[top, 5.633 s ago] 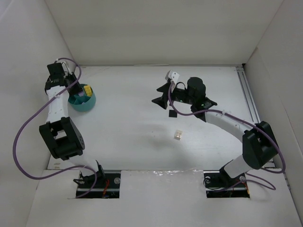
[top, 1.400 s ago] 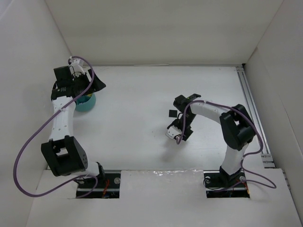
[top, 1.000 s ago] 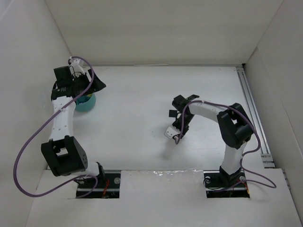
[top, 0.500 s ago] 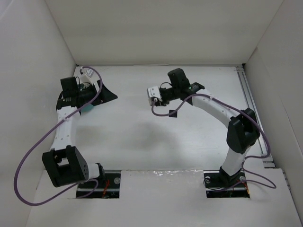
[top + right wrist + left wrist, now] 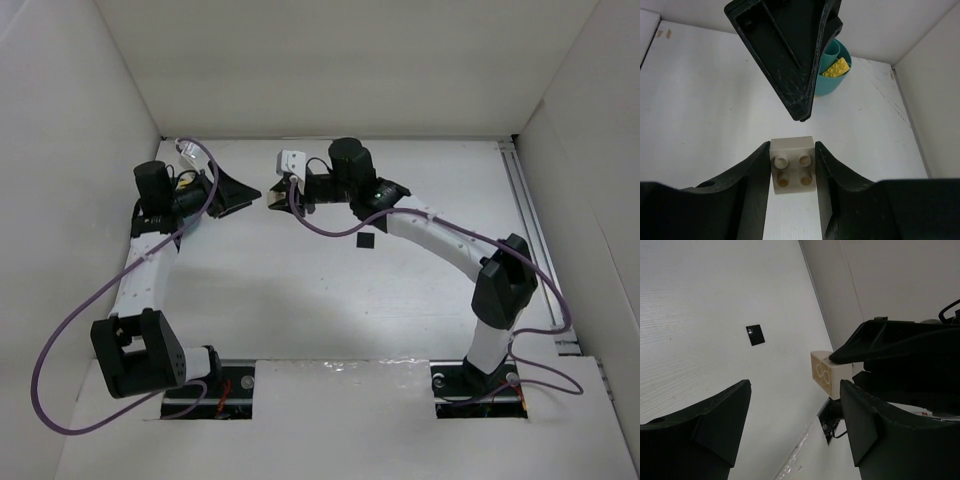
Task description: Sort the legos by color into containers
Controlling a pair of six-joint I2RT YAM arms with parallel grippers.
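Note:
My right gripper point(image 5: 276, 198) is shut on the cream brick point(image 5: 792, 170) and holds it in the air at the far left-centre. The brick also shows in the left wrist view point(image 5: 825, 372), between the right gripper's black fingers point(image 5: 880, 342). My left gripper point(image 5: 246, 195) is open and empty, its tips pointing at the brick from close by; its fingers point(image 5: 790, 50) hang just beyond the brick in the right wrist view. The teal bowl point(image 5: 836, 80) stands behind them with a yellow plate point(image 5: 836, 67) inside. The flat black square point(image 5: 366, 241) lies on the table.
The white table point(image 5: 300, 290) is walled by white panels on the left, back and right. A metal rail point(image 5: 525, 210) runs along the right edge. Purple cables loop off both arms. The bowl is hidden under the left arm in the top view.
My right gripper has carried the cream brick up and leftward from the table's middle to the far left. My left gripper has swung right, away from the bowl, to meet it.

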